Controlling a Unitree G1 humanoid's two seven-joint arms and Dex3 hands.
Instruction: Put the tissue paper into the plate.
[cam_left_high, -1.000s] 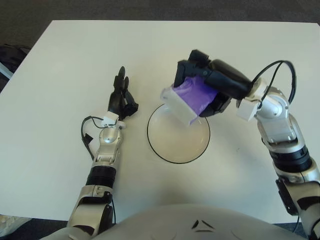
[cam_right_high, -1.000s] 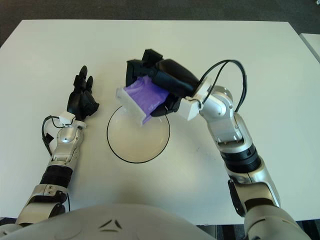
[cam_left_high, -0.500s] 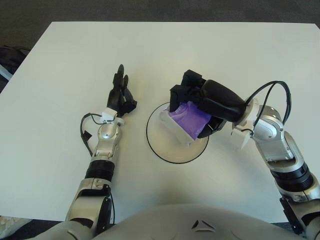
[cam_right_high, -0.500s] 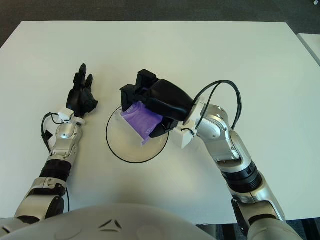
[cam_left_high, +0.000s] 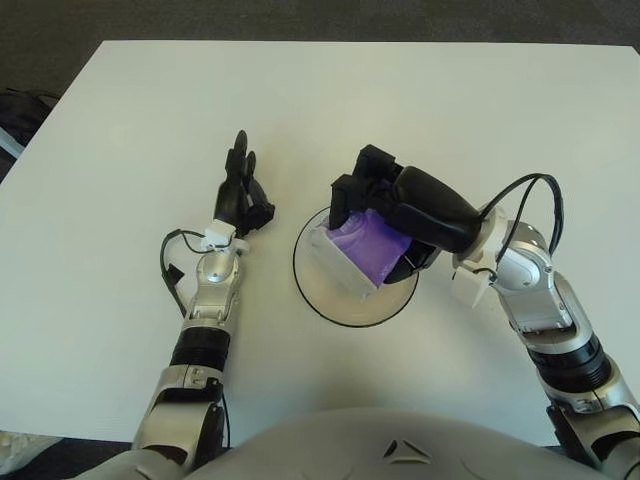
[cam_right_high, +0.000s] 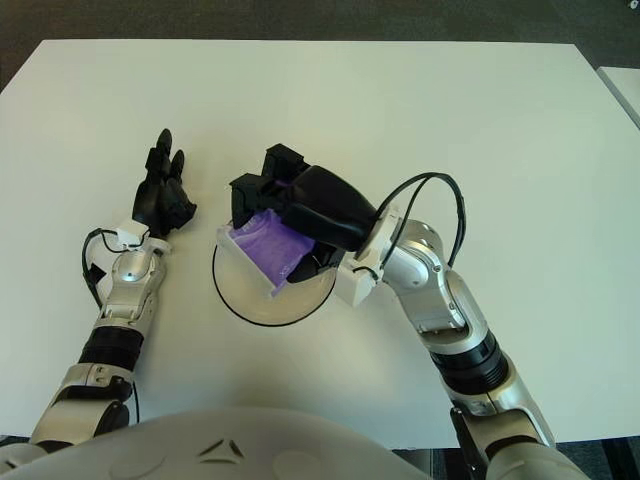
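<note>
Left eye view: I see right hand (cam_left_high: 385, 215) lowered, fingers clamped on tissue pack (cam_left_high: 358, 252), now inside plate (cam_left_high: 305, 285). Release next. Left hand (cam_left_high: 241, 195) relaxed beside plate.

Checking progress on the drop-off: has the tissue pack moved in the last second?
Yes. Held in the right hand, the tissue pack has come down and leftward over the plate.
</note>
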